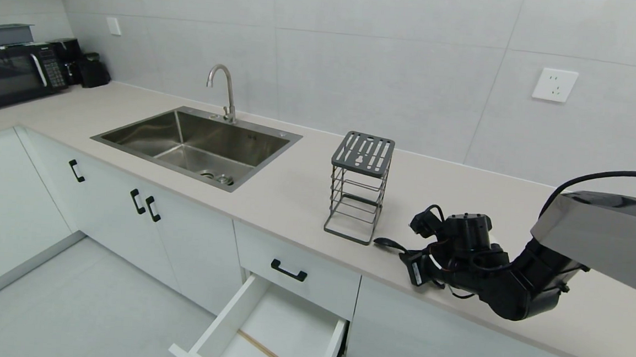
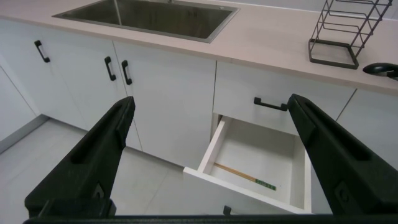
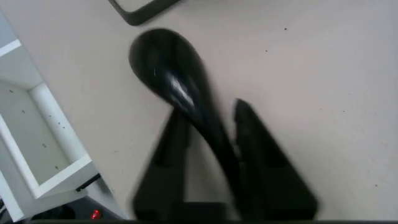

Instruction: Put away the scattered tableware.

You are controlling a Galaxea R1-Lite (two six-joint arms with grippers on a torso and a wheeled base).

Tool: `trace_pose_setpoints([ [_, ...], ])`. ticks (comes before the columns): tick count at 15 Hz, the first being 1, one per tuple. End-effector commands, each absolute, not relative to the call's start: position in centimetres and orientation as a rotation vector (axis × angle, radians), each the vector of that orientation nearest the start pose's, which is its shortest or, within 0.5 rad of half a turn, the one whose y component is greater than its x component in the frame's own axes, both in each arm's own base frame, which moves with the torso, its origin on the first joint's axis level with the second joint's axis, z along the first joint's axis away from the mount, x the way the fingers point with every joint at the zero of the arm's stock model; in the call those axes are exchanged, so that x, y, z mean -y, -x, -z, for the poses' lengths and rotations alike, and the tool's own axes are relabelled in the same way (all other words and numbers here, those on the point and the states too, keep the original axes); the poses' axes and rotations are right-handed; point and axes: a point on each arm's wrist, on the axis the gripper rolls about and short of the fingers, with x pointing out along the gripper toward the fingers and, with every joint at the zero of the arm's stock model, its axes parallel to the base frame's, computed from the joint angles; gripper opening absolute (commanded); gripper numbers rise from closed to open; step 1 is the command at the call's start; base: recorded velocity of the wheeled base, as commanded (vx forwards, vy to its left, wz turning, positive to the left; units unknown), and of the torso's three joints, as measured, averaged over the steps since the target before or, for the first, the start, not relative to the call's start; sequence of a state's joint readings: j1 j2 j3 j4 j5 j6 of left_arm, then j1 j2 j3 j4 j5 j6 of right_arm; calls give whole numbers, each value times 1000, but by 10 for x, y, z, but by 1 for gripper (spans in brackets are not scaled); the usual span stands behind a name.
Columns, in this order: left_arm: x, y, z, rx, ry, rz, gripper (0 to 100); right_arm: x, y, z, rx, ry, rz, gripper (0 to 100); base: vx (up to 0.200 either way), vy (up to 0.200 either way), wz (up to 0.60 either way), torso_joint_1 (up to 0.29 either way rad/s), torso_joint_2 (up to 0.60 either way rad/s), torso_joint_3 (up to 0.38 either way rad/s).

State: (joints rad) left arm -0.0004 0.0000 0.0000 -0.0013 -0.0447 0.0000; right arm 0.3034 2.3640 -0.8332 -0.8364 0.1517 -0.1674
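- Straddling the spoon's [image 3: 165, 68] handle, the right gripper [image 3: 210, 115] sits part-open at the counter's [image 1: 294, 199] front edge.
- Spoon's bowl points toward the rack [image 1: 359, 186].
- Left gripper [image 2: 211, 102] hangs wide open, empty.

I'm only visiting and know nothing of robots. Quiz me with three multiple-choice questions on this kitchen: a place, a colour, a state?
1. Where is the spoon? A in the sink; B on the counter beside the wire rack; C in the microwave.
2. What colour is the spoon? A white; B red; C black.
3. The drawer under the counter is: A open; B shut; C taken out.
Answers: 1 B, it lies on the counter by the wire rack. 2 C, it is plainly black. 3 A, it stands pulled out, chopsticks inside.
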Motion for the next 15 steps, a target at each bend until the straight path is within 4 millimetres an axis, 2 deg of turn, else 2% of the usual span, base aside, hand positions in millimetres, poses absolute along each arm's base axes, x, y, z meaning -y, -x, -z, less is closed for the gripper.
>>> trace_pose_setpoints([
  [1, 1, 23, -76, 0, 2, 44, 100, -117, -355, 31, -671, 212, -501, 0, 0, 0, 0, 0, 0, 0],
  [3, 1, 23, -76, 0, 0, 46, 100, -114, -355, 27, -637, 207, -492, 0, 0, 0, 0, 0, 0, 0],
  [7, 1, 23, -76, 0, 2, 44, 100, -114, -346, 5, -570, 205, -499, 0, 0, 0, 0, 0, 0, 0],
  [8, 1, 23, -76, 0, 2, 44, 100, -114, -346, 5, -570, 205, -499, 0, 0, 0, 0, 0, 0, 0],
  [9, 1, 23, -76, 0, 2, 46, 100, -122, -333, -16, -530, 214, -527, 0, 0, 0, 0, 0, 0, 0],
  [10, 1, 23, -76, 0, 2, 44, 100, -126, -321, -22, -529, 220, -548, 0, 0, 0, 0, 0, 0, 0],
  [11, 1, 23, -76, 0, 2, 44, 100, -126, -320, -22, -531, 220, -550, 0, 0, 0, 0, 0, 0, 0],
  [12, 1, 23, -76, 0, 0, 44, 100, -132, -300, -32, -529, 233, -578, 0, 0, 0, 0, 0, 0, 0],
  [13, 1, 23, -76, 0, 0, 44, 100, -132, -300, -32, -529, 233, -578, 0, 0, 0, 0, 0, 0, 0],
  [14, 1, 23, -76, 0, 0, 44, 100, -151, -275, -50, -493, 241, -636, 0, 0, 0, 0, 0, 0, 0],
  [15, 1, 23, -76, 0, 0, 44, 100, -167, -261, -58, -475, 229, -681, 0, 0, 0, 0, 0, 0, 0],
])
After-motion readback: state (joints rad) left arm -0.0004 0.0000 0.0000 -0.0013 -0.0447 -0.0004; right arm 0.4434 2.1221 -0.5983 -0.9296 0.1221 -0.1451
